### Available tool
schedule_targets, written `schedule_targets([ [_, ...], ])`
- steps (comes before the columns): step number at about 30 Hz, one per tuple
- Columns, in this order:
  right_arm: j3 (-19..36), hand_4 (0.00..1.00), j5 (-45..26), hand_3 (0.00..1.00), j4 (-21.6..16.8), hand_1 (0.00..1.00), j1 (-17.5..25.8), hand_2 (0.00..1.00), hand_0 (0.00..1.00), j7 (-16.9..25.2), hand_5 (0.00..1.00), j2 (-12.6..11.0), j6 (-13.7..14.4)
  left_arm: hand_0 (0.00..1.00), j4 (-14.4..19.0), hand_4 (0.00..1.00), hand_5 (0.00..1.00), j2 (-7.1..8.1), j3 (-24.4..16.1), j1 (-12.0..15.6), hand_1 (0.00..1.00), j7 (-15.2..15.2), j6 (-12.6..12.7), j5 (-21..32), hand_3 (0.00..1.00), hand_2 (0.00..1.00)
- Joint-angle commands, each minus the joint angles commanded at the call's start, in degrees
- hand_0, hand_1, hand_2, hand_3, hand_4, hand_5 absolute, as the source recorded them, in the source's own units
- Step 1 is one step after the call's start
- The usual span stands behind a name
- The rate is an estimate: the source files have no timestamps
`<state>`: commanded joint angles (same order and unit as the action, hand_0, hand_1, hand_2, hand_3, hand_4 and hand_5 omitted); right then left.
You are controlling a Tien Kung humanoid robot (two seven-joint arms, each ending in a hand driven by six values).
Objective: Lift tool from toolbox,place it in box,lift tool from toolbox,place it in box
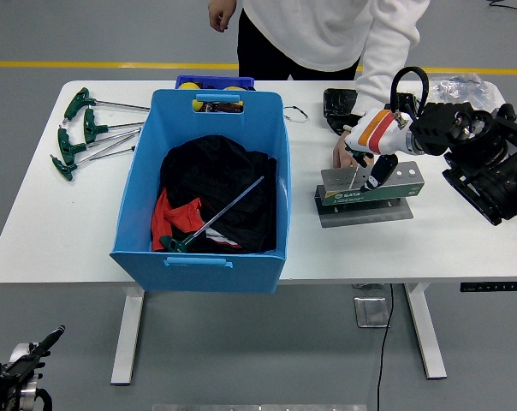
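Observation:
The toolbox is a grey and green tool rack (pixel 391 187) on a metal base, right of the blue box (pixel 199 261). My right hand (pixel 371 154), white with orange and red bands, is over the rack's middle, fingers curled on a T-handle tool whose thin shaft (pixel 354 176) stands in the rack. A person's hand (pixel 340 152) holds the rack's left end. One green T-handle tool (pixel 220 214) lies in the blue box on black and red cloth. My left hand (pixel 19 377) hangs low at the bottom left corner, fingers relaxed.
Several green T-handle wrenches (pixel 87 133) lie on the table left of the box. A small blue bin (pixel 214 83) sits behind the box. A black item (pixel 337 107) and a clear plastic bag (pixel 460 86) lie at the back right.

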<state>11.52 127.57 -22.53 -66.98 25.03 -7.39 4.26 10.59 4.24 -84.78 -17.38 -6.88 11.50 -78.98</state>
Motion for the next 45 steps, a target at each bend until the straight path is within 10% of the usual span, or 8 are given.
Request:
schedule_targets([
  [18,-0.13,0.822,-2.15,0.095,-0.23,0.078,-0.35,0.119,0.139,0.07,0.571,-0.28,-0.81,0.789,-0.04,0.756,0.692,0.12,0.45,0.18,0.872,0.09,-0.03,0.58,0.773,0.850],
  [45,-2.18,0.805,-7.10,0.003,-0.41,0.002,-3.66,0.002,0.002,1.46,0.559,1.15,-2.12,0.788,-0.03,0.756,0.693,0.37,0.27,0.70,0.868,0.01,-0.13,0.15,0.773,0.849],
])
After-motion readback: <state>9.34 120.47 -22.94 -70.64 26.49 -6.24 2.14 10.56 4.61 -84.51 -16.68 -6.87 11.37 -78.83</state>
